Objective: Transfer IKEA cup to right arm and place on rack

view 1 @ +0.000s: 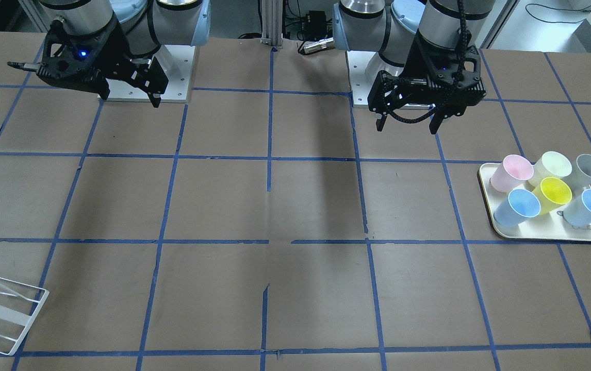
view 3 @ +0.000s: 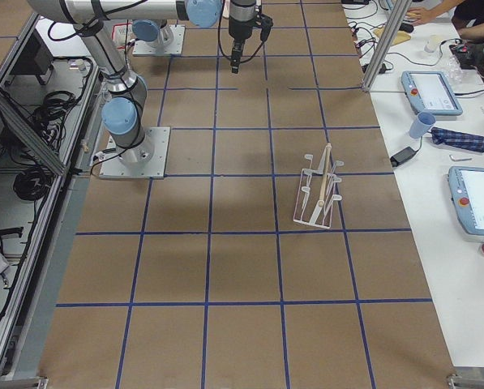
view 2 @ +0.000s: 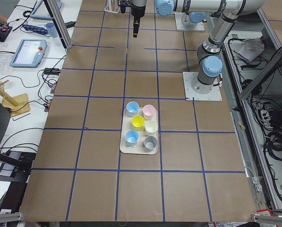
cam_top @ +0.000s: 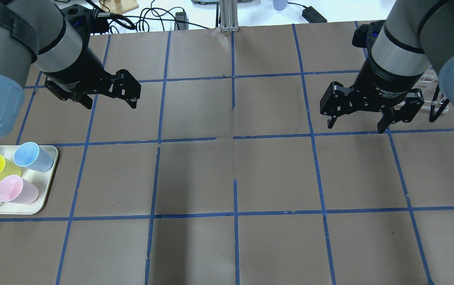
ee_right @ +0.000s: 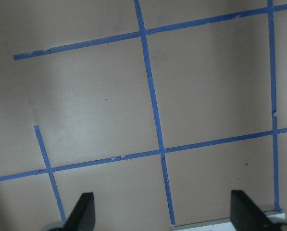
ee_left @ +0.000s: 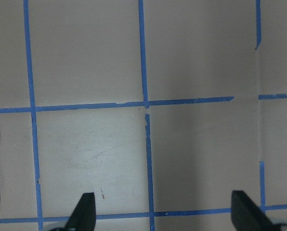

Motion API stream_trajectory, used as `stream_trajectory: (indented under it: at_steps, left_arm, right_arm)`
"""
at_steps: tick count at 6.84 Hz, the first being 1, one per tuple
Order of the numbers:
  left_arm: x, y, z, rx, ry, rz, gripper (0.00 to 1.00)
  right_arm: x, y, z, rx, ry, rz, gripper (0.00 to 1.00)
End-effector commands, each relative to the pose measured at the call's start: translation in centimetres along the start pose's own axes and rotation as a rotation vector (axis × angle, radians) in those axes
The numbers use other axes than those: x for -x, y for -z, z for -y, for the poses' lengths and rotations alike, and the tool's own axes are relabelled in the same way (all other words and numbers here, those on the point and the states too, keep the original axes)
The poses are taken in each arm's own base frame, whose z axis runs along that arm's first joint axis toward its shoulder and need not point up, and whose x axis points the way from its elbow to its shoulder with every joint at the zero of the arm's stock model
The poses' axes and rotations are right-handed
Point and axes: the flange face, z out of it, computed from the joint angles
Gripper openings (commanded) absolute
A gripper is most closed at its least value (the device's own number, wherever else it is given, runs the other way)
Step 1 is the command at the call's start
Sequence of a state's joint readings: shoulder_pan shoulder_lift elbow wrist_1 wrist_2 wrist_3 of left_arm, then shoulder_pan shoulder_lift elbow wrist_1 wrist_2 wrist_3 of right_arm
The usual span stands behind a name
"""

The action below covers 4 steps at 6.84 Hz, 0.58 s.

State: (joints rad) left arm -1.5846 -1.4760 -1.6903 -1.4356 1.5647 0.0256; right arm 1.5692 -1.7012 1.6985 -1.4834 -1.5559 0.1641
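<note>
The IKEA cup [view 1: 518, 207], pale sky-blue with a brighter blue inside, lies tilted on the cream tray [view 1: 553, 235] on my left side, at the tray's corner toward the table's middle. It also shows in the overhead view [cam_top: 33, 156] and the exterior left view [view 2: 132, 108]. My left gripper [cam_top: 111, 103] is open and empty, hovering above the table beyond the tray. My right gripper [cam_top: 355, 126] is open and empty, hovering above the table, well away from the white wire rack [view 1: 1, 309], which also shows in the exterior right view [view 3: 319, 194]. Both wrist views show only taped table between open fingers.
The tray also holds a pink cup [view 1: 512, 172], a cream cup [view 1: 553, 166], a grey cup [view 1: 590, 169], a yellow cup [view 1: 554, 194] and a greyer blue-inside cup [view 1: 589, 207]. Brown table with blue tape grid lies between the arms.
</note>
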Motion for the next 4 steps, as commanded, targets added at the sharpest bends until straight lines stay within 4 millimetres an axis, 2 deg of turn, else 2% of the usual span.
stream_trajectory:
  at_steps: [1,4]
  left_arm:
    - [0.00,0.02,-0.13,-0.002,-0.002,0.000,1.00]
    - [0.00,-0.22,-0.15,0.005,-0.014,0.000,1.00]
  right_arm:
    - [-0.01,0.03,0.02,-0.002,0.000,-0.001,1.00]
    - [-0.07,0.02,0.08,-0.008,0.000,-0.008,1.00]
